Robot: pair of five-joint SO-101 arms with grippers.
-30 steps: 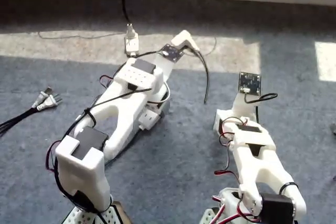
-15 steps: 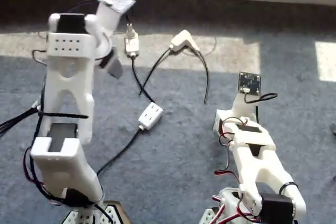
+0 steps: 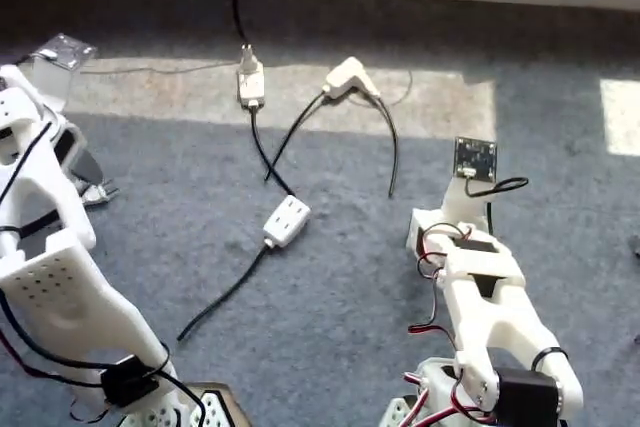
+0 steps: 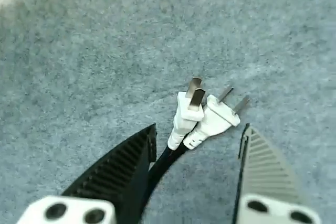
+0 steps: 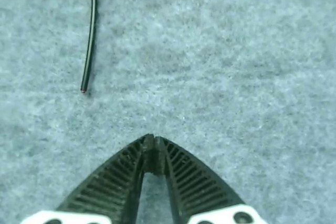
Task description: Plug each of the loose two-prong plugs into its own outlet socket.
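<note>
We take the outlet socket block [image 3: 287, 219], the white unit on the end of a black cord [image 3: 225, 292], as the reference for every position.

**Task items.** The loose plugs [image 3: 95, 190] lie on the grey carpet [image 3: 330, 287] well to the left of the block. They are side by side and touching, and their prongs point away from the left gripper [image 4: 199, 129]. One plug rests on its side [image 4: 189, 109]. The flat plug [image 4: 219, 118] shows both blades spread.

**Left gripper.** Its claw is released, with the jaws wide apart and straddling the two cords just behind the plug bodies. We judge this stance is meant to close on a moulded body, not on the blades. Because the plugs touch, closing here may gather both, so we would aim for one body only.

**Right gripper.** The right gripper [image 5: 155, 142] sits to the right of the block, low over bare carpet, clenched on nothing. A loose cable end [image 5: 84, 90] lies nearby. We judge this arm is parked clear of the block so that the insertion path remains free.

**Other fittings.** Two white cord fittings [image 3: 250, 80] [image 3: 350, 77] lie beyond the block. We cannot tell whether they offer sockets.
</note>
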